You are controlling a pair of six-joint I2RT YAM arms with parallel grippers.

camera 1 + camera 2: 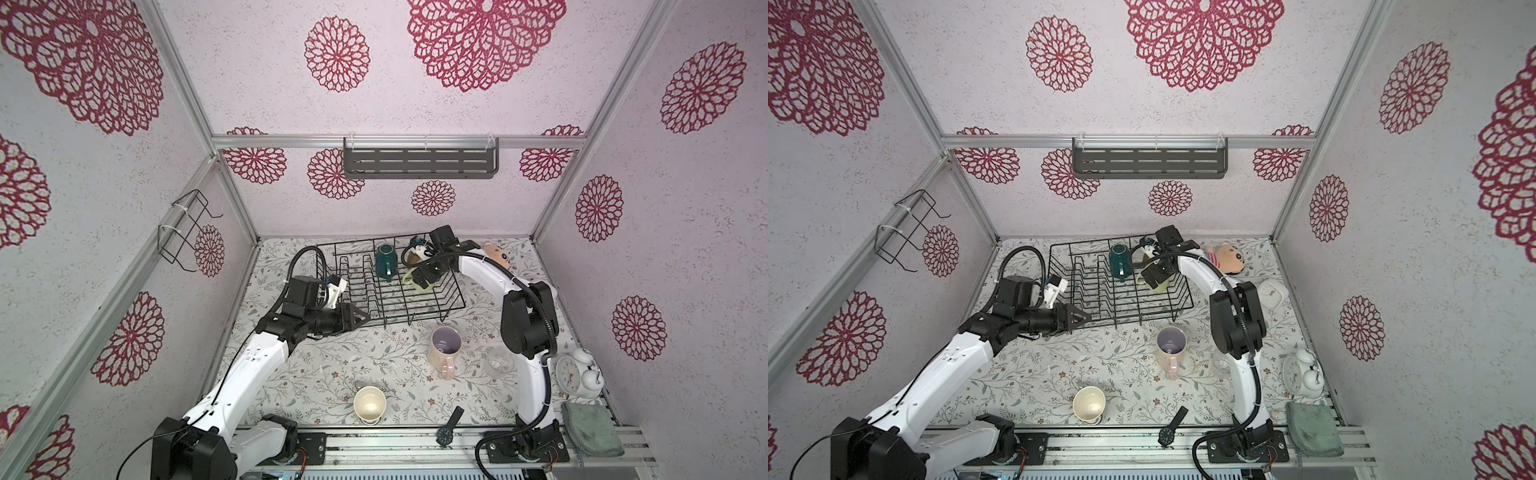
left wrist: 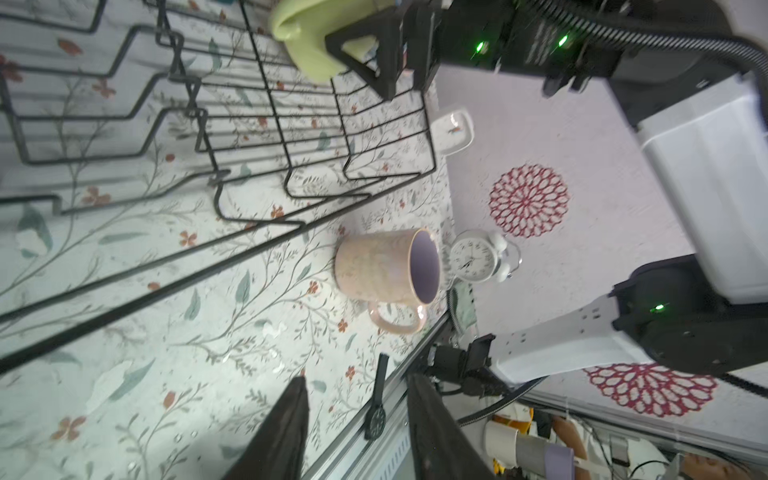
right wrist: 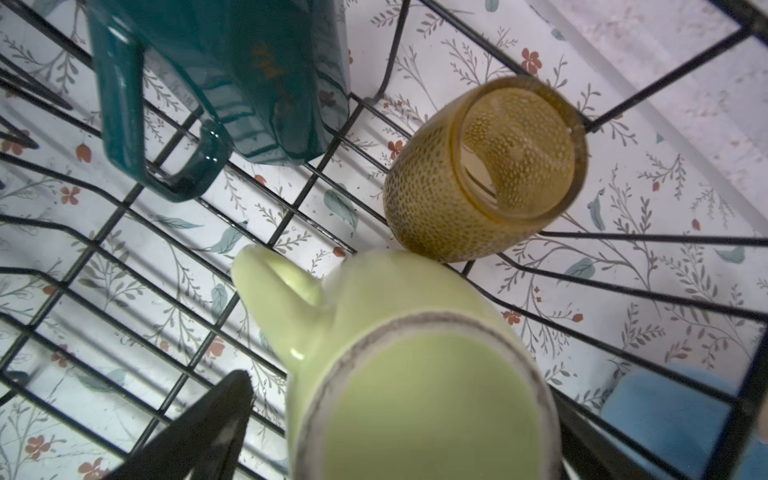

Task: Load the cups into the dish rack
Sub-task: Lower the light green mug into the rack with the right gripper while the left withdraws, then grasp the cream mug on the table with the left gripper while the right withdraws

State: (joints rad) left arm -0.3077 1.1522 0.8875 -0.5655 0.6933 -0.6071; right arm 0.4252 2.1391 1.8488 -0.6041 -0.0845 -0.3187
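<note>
Inside the dish rack (image 1: 399,291), toward two o'clock, the pale yellow-green mug (image 3: 415,374) sits upside down between the right gripper's (image 3: 399,428) spread jaws, while the left gripper (image 2: 357,432), jaws apart, holds nothing.

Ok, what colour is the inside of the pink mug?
Pale lilac; the pink mug's inside shows best in the left wrist view.

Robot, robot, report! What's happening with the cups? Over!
Right hand open around pale yellow-green mug in black wire dish rack. Left hand empty. Nothing blocking.
</note>
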